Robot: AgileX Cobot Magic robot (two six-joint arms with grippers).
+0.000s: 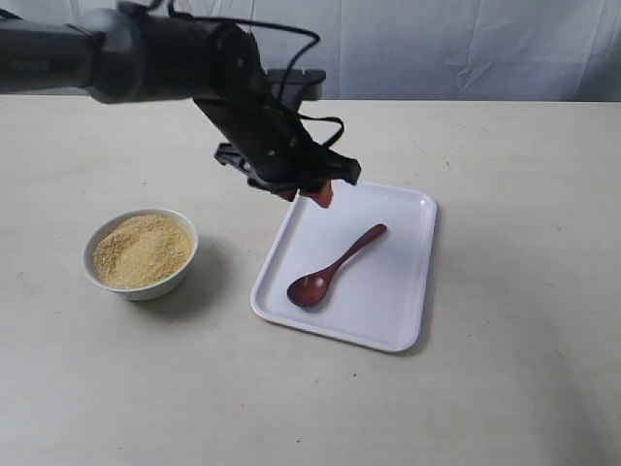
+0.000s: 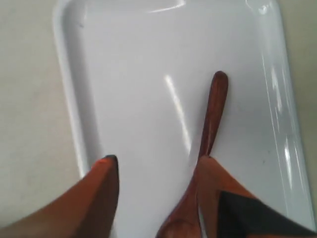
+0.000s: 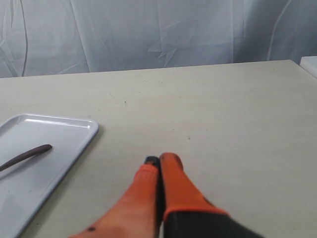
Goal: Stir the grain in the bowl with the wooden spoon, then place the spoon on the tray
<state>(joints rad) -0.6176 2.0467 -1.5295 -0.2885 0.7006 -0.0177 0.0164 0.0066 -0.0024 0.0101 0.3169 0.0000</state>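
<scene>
The dark reddish-brown wooden spoon [image 1: 333, 269] lies flat on the white tray [image 1: 403, 320], handle toward the back right. Left of the tray stands the small white bowl [image 1: 184, 250] with a mound of yellow-tan grain [image 1: 142, 250]. My left gripper [image 1: 310, 192] hangs open above the tray's far left part, clear of the spoon. In the left wrist view the left gripper [image 2: 157, 163] has its orange fingers wide apart over the tray [image 2: 129, 79], the spoon [image 2: 214, 114] beside one finger. My right gripper [image 3: 161, 161] is shut and empty over bare table; the tray [image 3: 74, 130] and the spoon's handle [image 3: 27, 154] show to its side.
A tan table [image 1: 505, 194] carries everything, with a white cloth backdrop [image 1: 437, 49] behind it. The left arm [image 1: 146, 53] reaches in from the upper left across the table's back. The right arm is out of the exterior view.
</scene>
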